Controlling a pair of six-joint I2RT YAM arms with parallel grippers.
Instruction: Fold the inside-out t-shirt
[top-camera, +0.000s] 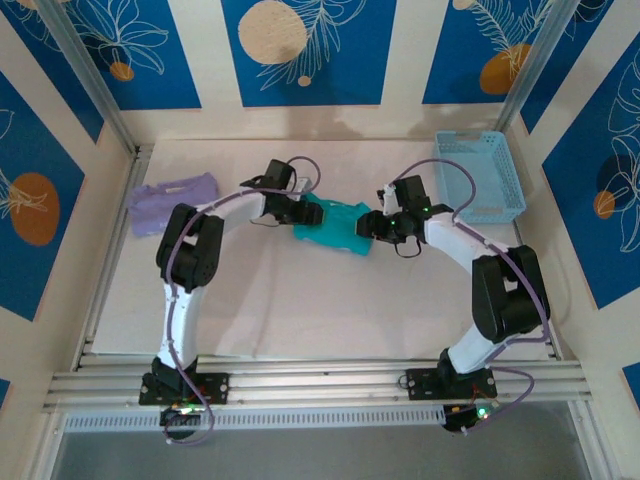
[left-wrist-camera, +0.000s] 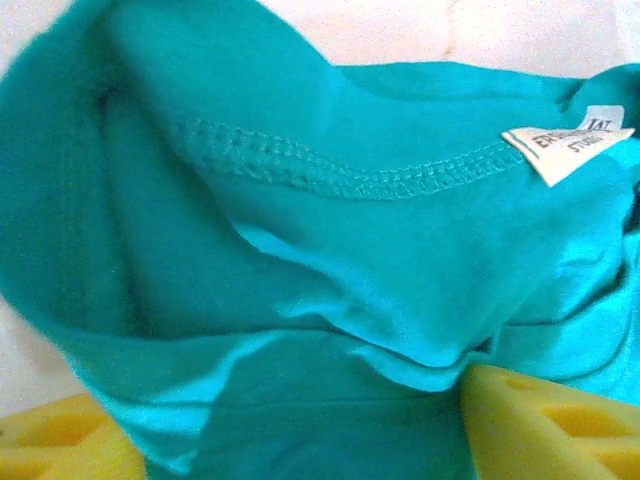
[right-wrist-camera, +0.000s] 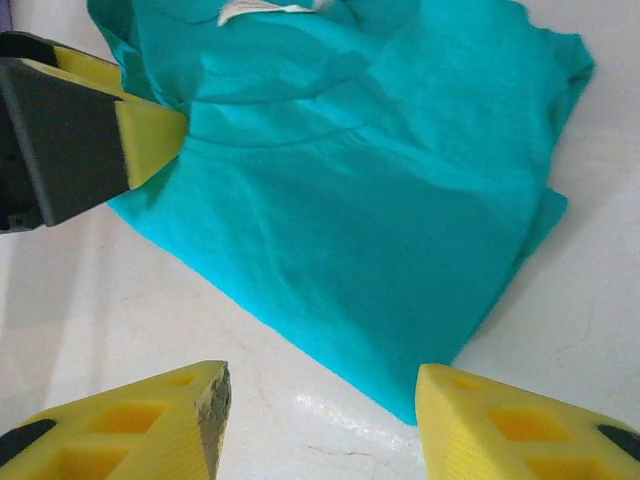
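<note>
The inside-out t-shirt (top-camera: 335, 225) lies as a small teal bundle at the table's middle, between my two grippers. My left gripper (top-camera: 298, 212) is at its left end. In the left wrist view its yellow fingers (left-wrist-camera: 545, 420) stand wide apart, so the left gripper (left-wrist-camera: 300, 410) is open, with loose folds of the shirt (left-wrist-camera: 380, 250) lying between them; a seam and the white neck label (left-wrist-camera: 565, 150) show. My right gripper (right-wrist-camera: 322, 385) is part open above the shirt's (right-wrist-camera: 370, 180) right end. The left gripper's finger (right-wrist-camera: 140, 135) touches the shirt near the collar.
A lavender folded garment (top-camera: 172, 203) lies at the table's far left. A light blue basket (top-camera: 478, 175) stands at the far right. The white table (top-camera: 300, 310) stretches bare between the shirt and the arm bases.
</note>
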